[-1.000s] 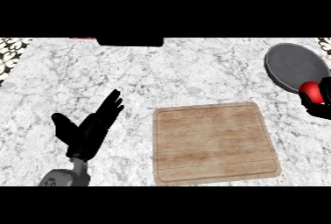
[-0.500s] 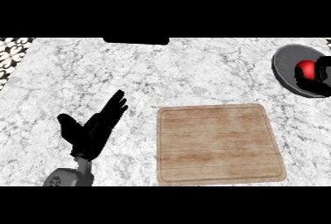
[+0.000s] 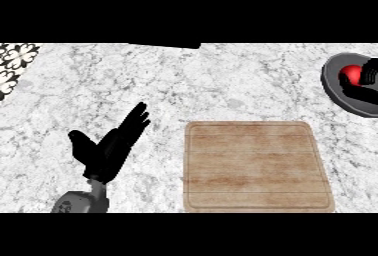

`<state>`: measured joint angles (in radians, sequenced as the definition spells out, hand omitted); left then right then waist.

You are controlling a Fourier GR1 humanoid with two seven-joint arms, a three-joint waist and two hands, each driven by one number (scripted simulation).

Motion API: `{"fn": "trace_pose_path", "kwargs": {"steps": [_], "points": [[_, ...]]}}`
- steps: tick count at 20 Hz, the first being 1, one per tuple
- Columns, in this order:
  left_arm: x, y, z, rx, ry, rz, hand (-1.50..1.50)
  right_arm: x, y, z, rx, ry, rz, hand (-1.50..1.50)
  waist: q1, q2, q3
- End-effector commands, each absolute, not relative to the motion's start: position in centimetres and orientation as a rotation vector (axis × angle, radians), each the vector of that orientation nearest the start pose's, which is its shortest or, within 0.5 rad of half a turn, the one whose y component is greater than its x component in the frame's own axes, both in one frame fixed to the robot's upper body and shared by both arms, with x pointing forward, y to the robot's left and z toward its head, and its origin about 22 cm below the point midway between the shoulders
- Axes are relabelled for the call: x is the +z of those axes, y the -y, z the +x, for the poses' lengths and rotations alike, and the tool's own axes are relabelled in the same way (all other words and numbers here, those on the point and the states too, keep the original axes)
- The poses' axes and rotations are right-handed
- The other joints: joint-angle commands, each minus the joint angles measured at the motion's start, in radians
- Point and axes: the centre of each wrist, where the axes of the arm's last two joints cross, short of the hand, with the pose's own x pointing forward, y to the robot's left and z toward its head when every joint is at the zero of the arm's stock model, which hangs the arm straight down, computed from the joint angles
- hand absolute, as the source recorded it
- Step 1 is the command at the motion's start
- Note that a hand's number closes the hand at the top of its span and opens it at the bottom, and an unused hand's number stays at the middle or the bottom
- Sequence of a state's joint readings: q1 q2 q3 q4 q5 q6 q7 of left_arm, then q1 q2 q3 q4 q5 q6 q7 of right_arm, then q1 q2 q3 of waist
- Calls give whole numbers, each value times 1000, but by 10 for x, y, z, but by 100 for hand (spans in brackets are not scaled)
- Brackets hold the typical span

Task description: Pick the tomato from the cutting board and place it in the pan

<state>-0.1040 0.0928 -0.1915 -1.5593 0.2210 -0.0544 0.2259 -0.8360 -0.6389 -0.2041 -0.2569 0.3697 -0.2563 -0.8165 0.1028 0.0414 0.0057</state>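
Observation:
The red tomato (image 3: 352, 73) is over the dark grey pan (image 3: 334, 82) at the right edge of the head view. My right hand (image 3: 362, 86) is curled round the tomato, hiding much of it. The wooden cutting board (image 3: 255, 166) lies bare at lower centre-right. My left hand (image 3: 111, 145) rests open, fingers up, left of the board.
The marble counter (image 3: 170, 90) stretches across the view. A patterned tile patch (image 3: 15, 62) shows at the far left edge. A dark strip (image 3: 164, 45) lies along the counter's back edge.
My right hand has carried the tomato up and over the pan, and the whole view has shifted a little. The left hand has stayed as it was.

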Motion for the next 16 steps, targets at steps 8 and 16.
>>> {"fn": "trace_pose_path", "kwargs": {"steps": [8,16], "points": [[20,-191,266,-179,1400,-300,0,46,425,378,681,1663,-748,-150,11,13,5],[28,-189,266,-169,1393,-300,0,79,440,385,322,1814,-419,-150,4,6,5]]}}
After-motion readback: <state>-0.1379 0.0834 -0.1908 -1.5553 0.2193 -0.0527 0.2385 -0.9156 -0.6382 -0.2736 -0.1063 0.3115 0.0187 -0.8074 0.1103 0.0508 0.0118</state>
